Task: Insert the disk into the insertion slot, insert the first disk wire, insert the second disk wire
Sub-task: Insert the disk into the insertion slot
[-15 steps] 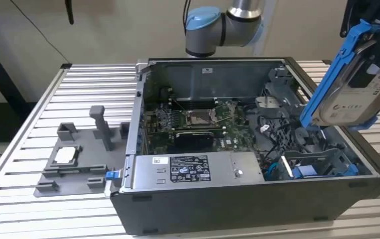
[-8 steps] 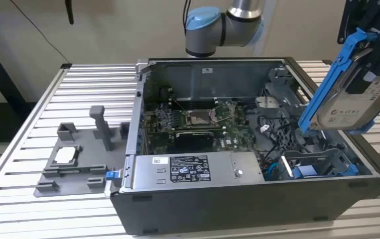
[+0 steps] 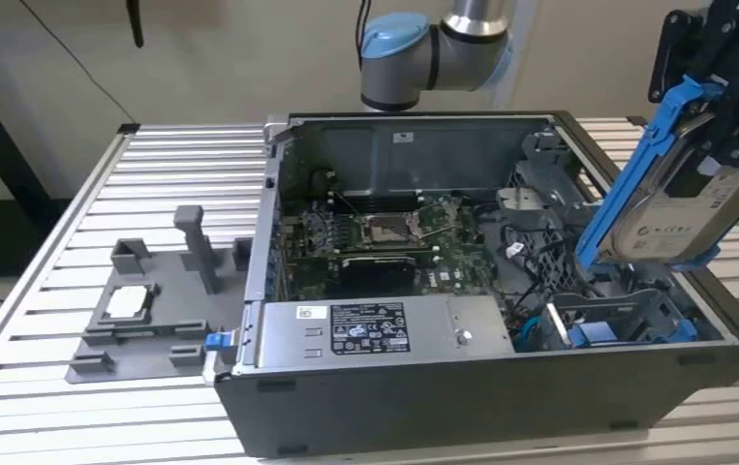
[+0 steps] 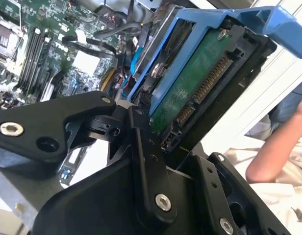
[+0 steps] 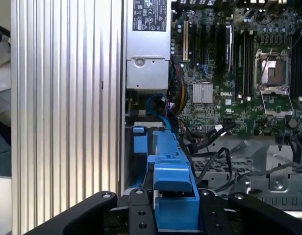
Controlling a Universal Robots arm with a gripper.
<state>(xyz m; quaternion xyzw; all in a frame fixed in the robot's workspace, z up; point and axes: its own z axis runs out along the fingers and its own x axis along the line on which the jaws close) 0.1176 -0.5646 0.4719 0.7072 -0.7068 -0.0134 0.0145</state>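
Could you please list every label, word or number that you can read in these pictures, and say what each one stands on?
Black label on the power supply: too small to read.
White label on the disk, held in the gripper: too small to read.
White print on the motherboard: too small to read.
Nothing can be quoted with confidence.

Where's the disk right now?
At the exterior view's right, the disk hangs tilted in the gripper, its lower end just above the insertion slot inside the black case, not yet seated.
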